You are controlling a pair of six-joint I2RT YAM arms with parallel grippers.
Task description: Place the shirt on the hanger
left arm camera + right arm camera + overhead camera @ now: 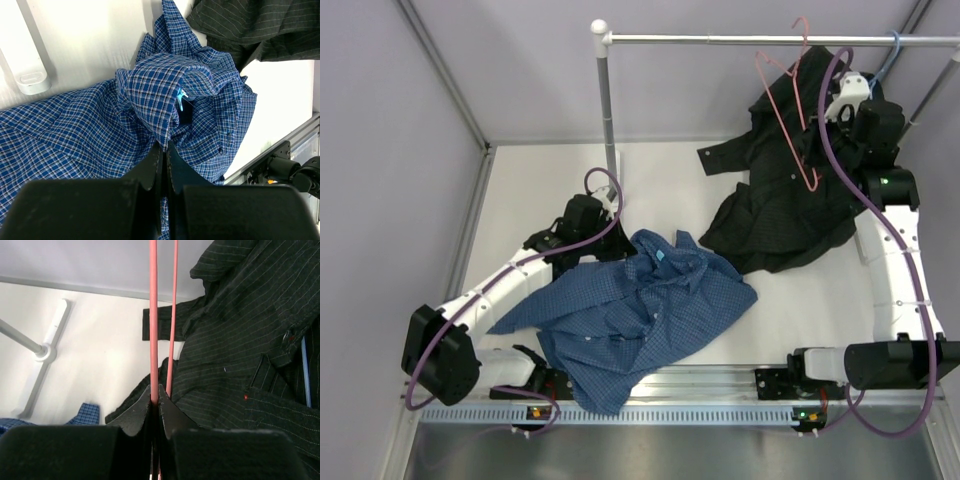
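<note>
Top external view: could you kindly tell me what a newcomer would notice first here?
A crumpled blue shirt sprawls near the front middle of the table, the left gripper pinching its fabric. At the far right, the right gripper clamps a pink hanger beside a black shirt drooping below the rail.

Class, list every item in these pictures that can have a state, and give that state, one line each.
left gripper, shut on a fold of the shirt.
right gripper, shut on the wire of the hanger.
shirt, crumpled on the table, not on the hanger.
hanger, bare, held up by the right gripper.
black shirt, rumpled, lower part lying on the table.
</note>
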